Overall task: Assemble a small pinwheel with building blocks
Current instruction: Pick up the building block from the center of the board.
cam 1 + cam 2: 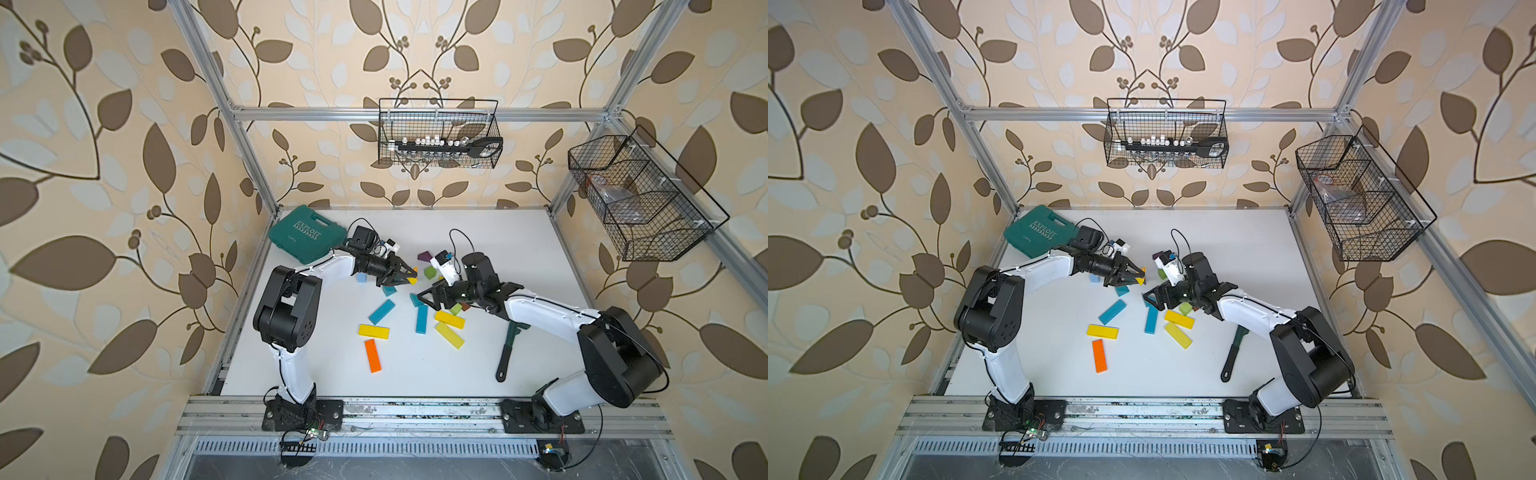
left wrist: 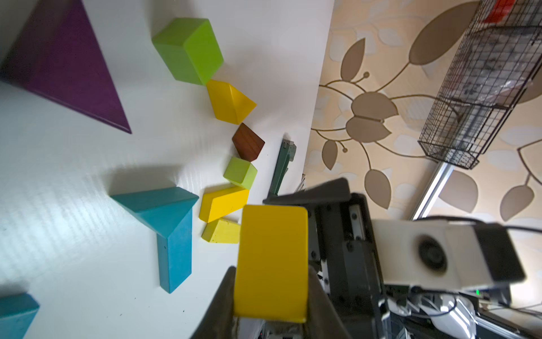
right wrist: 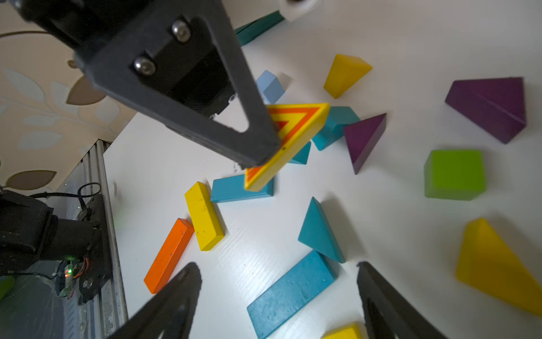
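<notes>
My left gripper point(image 1: 409, 276) point(image 2: 271, 278) is shut on a flat yellow triangle block with orange stripes point(image 3: 296, 123), held above the table. In the left wrist view only its plain yellow face point(image 2: 271, 258) shows. Just to its right, my right gripper point(image 1: 428, 297) point(image 3: 277, 267) hangs open and empty over a teal bar point(image 3: 290, 296) and a teal wedge point(image 3: 318, 232). Other building blocks lie loose around them: yellow bars point(image 1: 374, 331) point(image 1: 449, 319), an orange bar point(image 1: 372, 355), a purple wedge point(image 3: 363, 141), a green cube point(image 3: 454, 174), and a pale blue cube point(image 1: 361, 277).
A teal case point(image 1: 307, 235) lies at the table's back left corner, behind my left arm. A dark green toy wrench point(image 1: 509, 349) rests under my right forearm. Wire baskets hang on the back wall point(image 1: 438, 133) and the right wall point(image 1: 640, 199).
</notes>
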Controlling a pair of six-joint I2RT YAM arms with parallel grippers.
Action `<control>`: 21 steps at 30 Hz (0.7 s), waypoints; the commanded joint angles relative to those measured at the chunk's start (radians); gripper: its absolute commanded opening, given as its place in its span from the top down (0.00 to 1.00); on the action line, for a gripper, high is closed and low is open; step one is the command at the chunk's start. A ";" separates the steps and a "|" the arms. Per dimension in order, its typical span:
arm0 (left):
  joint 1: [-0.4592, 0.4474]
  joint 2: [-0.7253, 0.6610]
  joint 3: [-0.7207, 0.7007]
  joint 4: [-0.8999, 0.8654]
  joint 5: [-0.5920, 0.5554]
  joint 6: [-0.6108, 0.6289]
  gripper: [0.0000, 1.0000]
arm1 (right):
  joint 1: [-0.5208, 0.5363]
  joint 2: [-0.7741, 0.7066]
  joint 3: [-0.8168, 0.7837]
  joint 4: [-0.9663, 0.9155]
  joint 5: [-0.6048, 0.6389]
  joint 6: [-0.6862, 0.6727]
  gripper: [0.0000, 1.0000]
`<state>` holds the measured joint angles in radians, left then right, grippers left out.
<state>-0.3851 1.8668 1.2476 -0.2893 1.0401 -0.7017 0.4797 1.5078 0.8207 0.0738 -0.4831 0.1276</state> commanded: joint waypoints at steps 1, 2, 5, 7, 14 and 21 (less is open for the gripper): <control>0.008 -0.016 0.032 -0.079 0.116 0.127 1.00 | -0.020 -0.031 0.010 0.020 -0.083 -0.169 0.14; 0.008 -0.013 0.030 -0.067 0.142 0.121 0.99 | -0.020 -0.024 0.026 0.014 -0.091 -0.194 0.14; 0.006 0.000 0.044 -0.090 0.171 0.141 1.00 | -0.018 0.024 0.086 -0.013 -0.158 -0.249 0.16; 0.003 0.001 0.052 -0.107 0.180 0.155 1.00 | -0.016 0.048 0.121 -0.023 -0.186 -0.281 0.17; -0.001 0.015 0.062 -0.124 0.195 0.159 0.99 | 0.014 0.082 0.193 -0.056 -0.190 -0.366 0.17; -0.003 0.017 0.066 -0.134 0.206 0.161 0.99 | 0.046 0.121 0.234 -0.083 -0.138 -0.406 0.25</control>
<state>-0.3859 1.8854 1.2797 -0.4145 1.2068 -0.5716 0.5171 1.6062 1.0267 0.0315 -0.6186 -0.2462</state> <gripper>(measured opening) 0.292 0.760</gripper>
